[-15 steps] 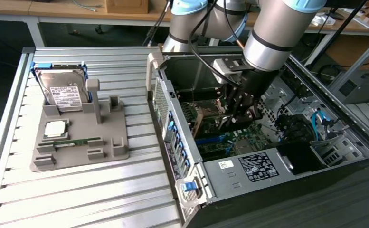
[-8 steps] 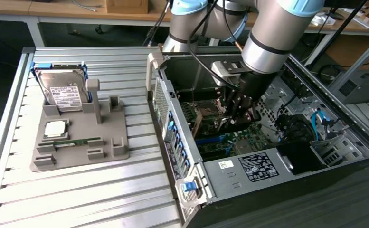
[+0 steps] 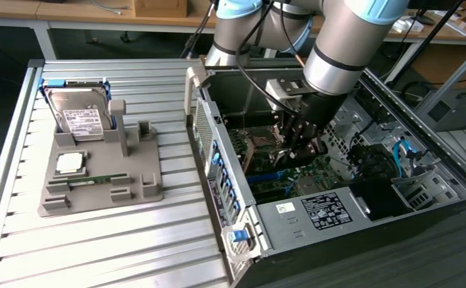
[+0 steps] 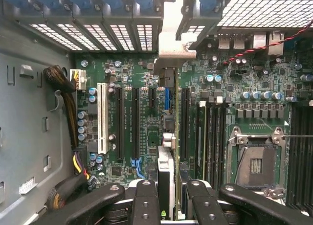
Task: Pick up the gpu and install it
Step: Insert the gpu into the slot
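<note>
My gripper (image 3: 301, 141) reaches down inside the open computer case (image 3: 216, 150), shut on the gpu (image 3: 295, 157), which hangs edge-down just above the motherboard (image 3: 285, 183). In the wrist view the gpu (image 4: 165, 168) appears edge-on between the black fingers (image 4: 146, 203), and its silver end bracket (image 4: 169, 41) reaches the case's rear slot openings. The card stands over the motherboard (image 4: 142, 68), between the long black expansion slots (image 4: 134, 122) and the memory slots beside it. I cannot tell whether its edge touches a slot.
A grey parts holder (image 3: 141, 186) on the slatted table at the exterior view's left carries a silver hard drive (image 3: 81, 117), a processor chip (image 3: 70, 162) and a green RAM stick (image 3: 89, 179). Inside the case are a white slot (image 4: 102, 117), a cable bundle (image 4: 63, 88) and the processor socket (image 4: 257, 164).
</note>
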`<state>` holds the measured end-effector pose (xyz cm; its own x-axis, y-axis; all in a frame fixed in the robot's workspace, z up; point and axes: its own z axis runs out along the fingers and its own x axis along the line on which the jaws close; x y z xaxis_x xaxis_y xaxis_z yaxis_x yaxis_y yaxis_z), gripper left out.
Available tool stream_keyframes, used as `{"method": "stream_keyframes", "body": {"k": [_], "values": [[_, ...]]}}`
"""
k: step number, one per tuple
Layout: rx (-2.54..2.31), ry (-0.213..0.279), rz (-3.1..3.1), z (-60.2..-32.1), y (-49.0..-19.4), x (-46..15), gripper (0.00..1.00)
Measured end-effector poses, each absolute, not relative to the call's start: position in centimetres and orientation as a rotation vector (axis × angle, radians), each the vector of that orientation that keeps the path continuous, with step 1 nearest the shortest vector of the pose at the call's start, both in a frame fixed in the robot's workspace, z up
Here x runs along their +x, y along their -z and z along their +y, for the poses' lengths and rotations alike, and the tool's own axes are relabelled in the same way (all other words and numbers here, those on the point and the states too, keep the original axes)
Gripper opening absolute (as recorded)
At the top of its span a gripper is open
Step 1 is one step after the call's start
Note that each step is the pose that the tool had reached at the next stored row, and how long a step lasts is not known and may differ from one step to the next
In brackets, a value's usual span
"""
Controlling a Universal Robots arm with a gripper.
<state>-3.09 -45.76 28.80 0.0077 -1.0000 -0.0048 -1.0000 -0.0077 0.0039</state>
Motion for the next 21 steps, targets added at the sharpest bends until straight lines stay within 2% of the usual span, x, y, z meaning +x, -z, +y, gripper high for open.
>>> {"method": "stream_keyframes", "body": {"k": [21], "values": [[-2.229, -0.010, 2.213, -45.87, -28.17, -3.48, 0.27]]}}
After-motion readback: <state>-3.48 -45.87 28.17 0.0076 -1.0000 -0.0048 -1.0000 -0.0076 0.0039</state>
